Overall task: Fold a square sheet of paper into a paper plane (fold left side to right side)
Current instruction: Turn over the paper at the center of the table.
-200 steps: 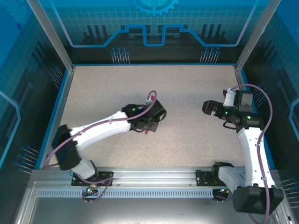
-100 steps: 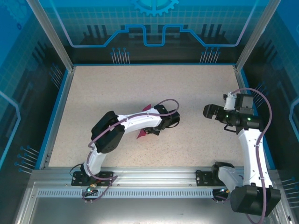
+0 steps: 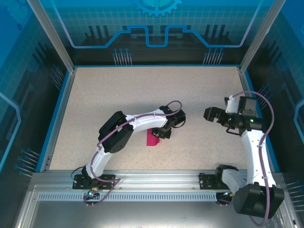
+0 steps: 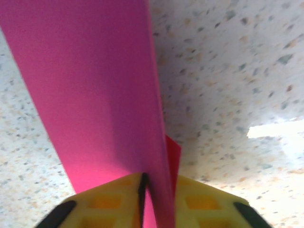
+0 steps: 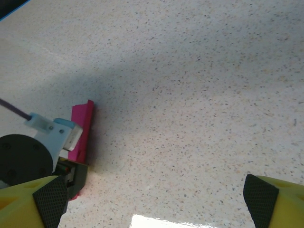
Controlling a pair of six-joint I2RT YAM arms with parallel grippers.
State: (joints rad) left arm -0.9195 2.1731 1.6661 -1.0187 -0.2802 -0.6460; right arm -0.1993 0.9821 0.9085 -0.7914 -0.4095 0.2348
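The left gripper (image 4: 156,186) stood with its jaws narrow, and the pink paper (image 4: 95,85) ran up between its yellow fingers (image 4: 111,202). A thin dark slit showed between one finger and the sheet, so I could not tell whether the jaws pinched it or merely flanked it. From the fingertips the paper stretched straight ahead as a broad folded band over the speckled table (image 4: 228,71), with a second, redder edge just beside the other finger. In the top view the left gripper (image 3: 164,134) pointed down, with the pink paper (image 3: 153,138) touching it on its near left side. The right gripper (image 5: 156,195) was spread wide and held nothing. The pink paper (image 5: 81,127) lay well apart from it, ahead and to its left.
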